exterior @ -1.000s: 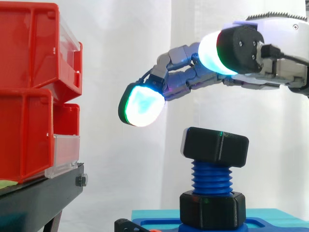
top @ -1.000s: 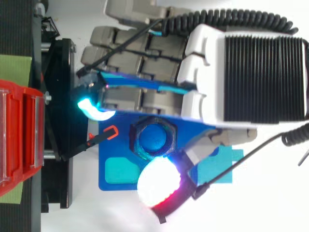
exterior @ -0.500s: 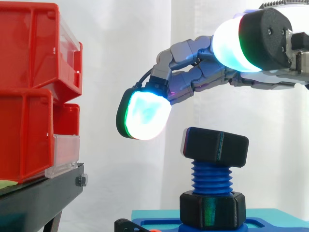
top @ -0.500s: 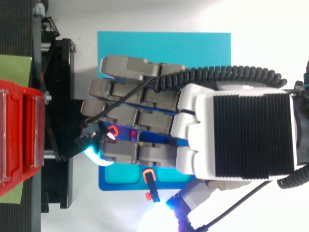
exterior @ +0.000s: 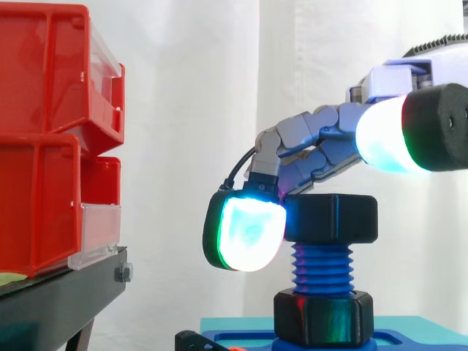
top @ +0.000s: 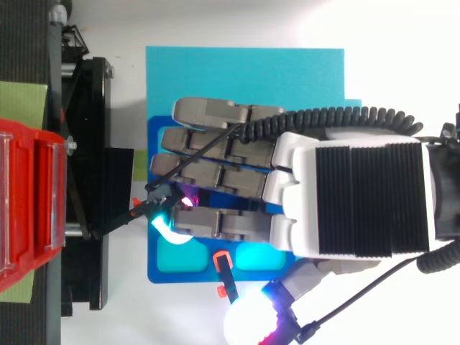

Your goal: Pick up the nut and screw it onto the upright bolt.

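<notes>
A black nut [exterior: 330, 218] sits at the top of the upright blue bolt [exterior: 322, 267], which rises from a black collar [exterior: 323, 318] on the blue base plate [top: 162, 266]. My hand [top: 352, 194] reaches in from the right and hangs over the bolt, hiding it in the top view. Its fingers [exterior: 314, 139] curve gently down, and one glowing fingertip [exterior: 245, 234] rests at the nut's left side at nut height. The thumb pad [exterior: 409, 131] stays higher, at the right and apart from the nut. Nothing is gripped.
Red bins [exterior: 51, 139] are stacked on a black stand [exterior: 58, 300] at the left, well apart from the fingertip. The base plate lies on a cyan mat [top: 244, 65]. A small orange clip [top: 223, 266] sits on the plate's near edge.
The hand has come down and shifted right. Its leading fingertip dropped from above and left of the nut to the nut's level, right against its left side. The thumb also sank lower.
</notes>
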Controlling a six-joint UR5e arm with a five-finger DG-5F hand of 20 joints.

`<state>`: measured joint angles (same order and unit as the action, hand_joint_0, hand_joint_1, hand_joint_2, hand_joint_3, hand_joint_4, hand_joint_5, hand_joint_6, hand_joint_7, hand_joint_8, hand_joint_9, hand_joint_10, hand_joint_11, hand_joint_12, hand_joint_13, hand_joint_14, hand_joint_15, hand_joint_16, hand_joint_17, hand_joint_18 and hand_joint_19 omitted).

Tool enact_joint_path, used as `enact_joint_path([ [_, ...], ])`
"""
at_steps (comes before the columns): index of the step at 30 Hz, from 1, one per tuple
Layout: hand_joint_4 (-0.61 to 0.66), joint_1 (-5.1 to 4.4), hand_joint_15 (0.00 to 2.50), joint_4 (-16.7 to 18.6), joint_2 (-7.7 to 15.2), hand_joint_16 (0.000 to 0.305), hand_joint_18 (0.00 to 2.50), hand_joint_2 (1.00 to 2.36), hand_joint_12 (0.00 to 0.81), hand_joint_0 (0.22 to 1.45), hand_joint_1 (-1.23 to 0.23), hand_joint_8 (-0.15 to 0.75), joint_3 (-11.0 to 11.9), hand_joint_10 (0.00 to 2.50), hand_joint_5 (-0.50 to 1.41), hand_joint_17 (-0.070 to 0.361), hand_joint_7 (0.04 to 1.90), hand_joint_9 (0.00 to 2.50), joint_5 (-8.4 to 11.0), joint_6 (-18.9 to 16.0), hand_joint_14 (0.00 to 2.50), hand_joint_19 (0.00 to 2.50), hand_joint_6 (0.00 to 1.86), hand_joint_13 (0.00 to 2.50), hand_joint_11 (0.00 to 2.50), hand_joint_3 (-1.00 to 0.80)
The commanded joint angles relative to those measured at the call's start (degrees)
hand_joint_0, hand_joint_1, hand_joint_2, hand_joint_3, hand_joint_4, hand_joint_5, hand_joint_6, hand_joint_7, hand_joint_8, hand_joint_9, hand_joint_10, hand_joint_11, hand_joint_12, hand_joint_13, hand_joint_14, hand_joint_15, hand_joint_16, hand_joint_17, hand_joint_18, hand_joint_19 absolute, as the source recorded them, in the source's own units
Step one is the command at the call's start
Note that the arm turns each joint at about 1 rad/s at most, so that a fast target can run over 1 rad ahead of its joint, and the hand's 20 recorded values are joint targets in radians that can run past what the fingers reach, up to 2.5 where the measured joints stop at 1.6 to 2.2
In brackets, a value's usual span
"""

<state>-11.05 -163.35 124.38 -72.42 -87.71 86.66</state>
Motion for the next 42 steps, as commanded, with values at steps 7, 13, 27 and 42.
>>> enact_joint_path([
  [7, 0.27, 1.47, 0.0, 0.05, 0.08, 0.024, 0.17, 1.0, 0.254, 0.49, -0.08, 0.236, 0.0, 0.0, -0.07, 0.054, 1.09, 0.54, -0.62, 0.0, 0.0, 0.0, 0.5, 0.49, 0.0, -0.5],
  [13, 0.28, 2.26, 0.0, 0.05, -0.01, 0.021, 0.22, 1.0, 0.239, 0.5, -0.09, 0.245, 0.0, 0.0, -0.07, 0.047, 1.09, 0.58, -1.24, 0.0, 0.0, 0.0, 0.5, 0.55, 0.0, -0.5],
  [27, 0.22, 3.58, 0.0, -0.21, -0.01, 0.014, 0.38, 1.0, 0.194, 0.52, -0.16, 0.251, 0.0, 0.0, -0.01, 0.032, 1.18, 0.8, -2.64, 0.0, 0.0, 0.0, 0.5, 0.7, 0.0, -0.5],
  [42, 0.19, 5.86, 0.0, -0.12, -0.01, 0.012, 0.5, 1.0, 0.168, 0.53, -0.11, 0.234, 0.0, 0.0, 0.05, 0.026, 1.32, 0.97, -5.54, 0.18, 0.0, 0.0, 0.52, 0.82, 0.0, -0.5],
])
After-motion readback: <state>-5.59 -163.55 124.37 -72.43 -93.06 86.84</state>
